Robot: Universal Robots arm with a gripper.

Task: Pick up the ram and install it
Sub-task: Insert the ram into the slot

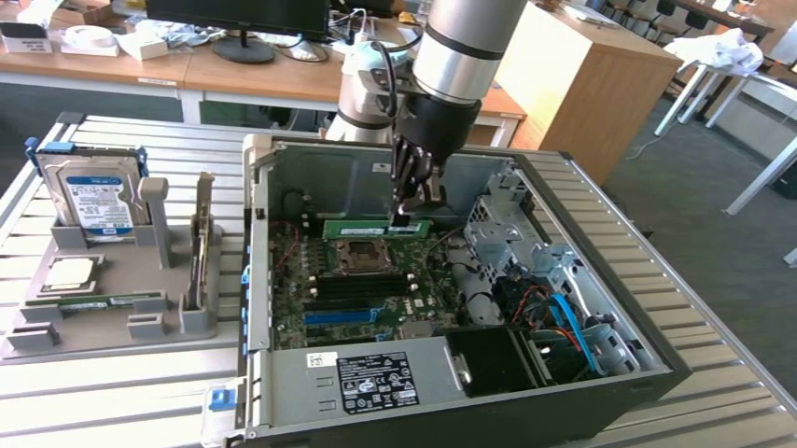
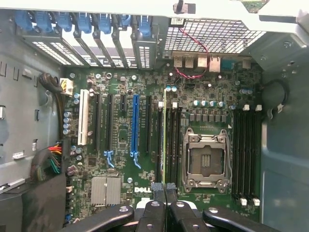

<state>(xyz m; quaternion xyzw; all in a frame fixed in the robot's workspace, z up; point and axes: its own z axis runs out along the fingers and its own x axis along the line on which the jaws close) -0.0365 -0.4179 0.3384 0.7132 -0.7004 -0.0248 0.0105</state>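
Exterior view: one arm [image 1: 454,56] reaches steeply down into one open computer case [image 1: 648,364], wrist above the motherboard [image 1: 361,303]. Jaws are pressed onto one ram [image 1: 371,227], pinching one end; the stick is on edge, level, near the processor socket [image 1: 361,254]. Wrist view: the ram [image 2: 165,125] is seen edge-on over the black slots just beside the socket [image 2: 205,159], between it and one blue slot [image 2: 135,123]; seated or not, cannot tell. Well apart from the socket, on the table [image 1: 125,392]: one grey holder [image 1: 112,327], one hard drive [image 1: 90,198], one silver chip [image 1: 69,273]
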